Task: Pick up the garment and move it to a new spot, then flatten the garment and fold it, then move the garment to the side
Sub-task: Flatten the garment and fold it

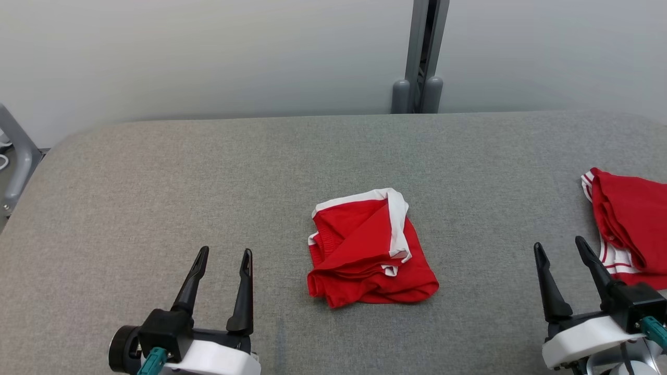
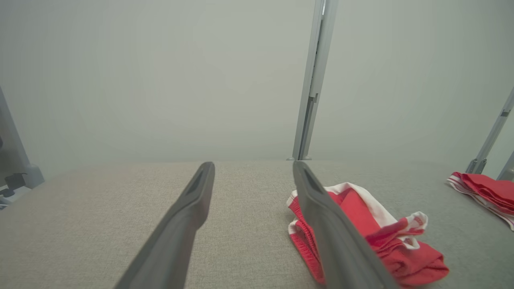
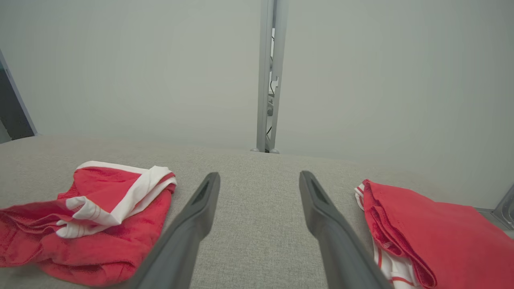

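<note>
Right, both tools hover above the near edge of the desk [image 1: 156,182], empty: my left tool [image 1: 225,251] has its fingers spread wide, and my right tool [image 1: 559,243] the same. The garment [image 1: 367,250] lies bunched mid-desk, between the two tools and a little beyond them, white trim folded over the red. For a clean pickup I'd bring one tool in from its side, pinch the raised white-edged fold on top and lift straight up. I'd keep the right tool off the second red garment [image 1: 630,224] lying just beside it.
</note>
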Robot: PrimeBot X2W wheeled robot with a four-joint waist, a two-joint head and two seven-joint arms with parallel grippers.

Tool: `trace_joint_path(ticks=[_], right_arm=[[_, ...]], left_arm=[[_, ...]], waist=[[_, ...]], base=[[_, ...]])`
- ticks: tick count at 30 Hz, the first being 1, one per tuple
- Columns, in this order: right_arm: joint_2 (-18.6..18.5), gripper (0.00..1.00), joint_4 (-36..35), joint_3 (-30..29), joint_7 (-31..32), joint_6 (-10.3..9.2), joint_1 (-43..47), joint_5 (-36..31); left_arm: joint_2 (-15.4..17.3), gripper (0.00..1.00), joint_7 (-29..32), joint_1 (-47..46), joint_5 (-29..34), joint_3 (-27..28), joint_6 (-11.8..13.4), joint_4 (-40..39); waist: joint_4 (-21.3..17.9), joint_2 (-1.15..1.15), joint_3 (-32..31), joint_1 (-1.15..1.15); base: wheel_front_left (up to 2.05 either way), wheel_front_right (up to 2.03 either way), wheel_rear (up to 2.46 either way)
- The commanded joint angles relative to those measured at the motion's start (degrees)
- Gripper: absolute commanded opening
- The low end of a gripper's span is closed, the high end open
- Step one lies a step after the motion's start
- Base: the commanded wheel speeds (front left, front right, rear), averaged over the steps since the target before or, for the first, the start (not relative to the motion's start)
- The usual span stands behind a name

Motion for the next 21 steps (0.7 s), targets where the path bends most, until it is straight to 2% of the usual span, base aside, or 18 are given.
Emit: trace_joint_path(ticks=[1,2,8,21], right_arm=[[-0.5,0.26,0.3,0.0,-0.3,-0.03,-0.1,-0.7],[-0.8,0.0,0.1,0.2,-0.3,-0.03,-0.5,-1.1],[-0.7,0.0,2.7,3.7,-0.3,-0.03,-3.3,-1.3],[-4.0,0.0,16.0,19.9,2.7,-0.03,-13.1,4.9]], left_arm=[[0.2,1.0,-0.3,-0.9,0.2,-0.1,-0.1,-0.2],[0.2,1.0,-0.3,-1.2,0.2,-0.3,-0.2,-0.1],[0.2,1.0,-0.3,-2.7,-0.3,-1.2,-0.5,0.0],[0.2,1.0,-0.3,-6.1,-1.2,-3.9,-0.7,1.0]], waist=[[0.4,0.0,0.5,0.0],[0.6,0.0,0.8,0.0],[2.4,0.0,3.7,0.0],[9.4,0.0,9.0,0.0]], base=[[0.0,0.0,0.0],[0.0,0.0,0.0],[0.0,0.0,0.0],[0.0,0.0,0.0]])
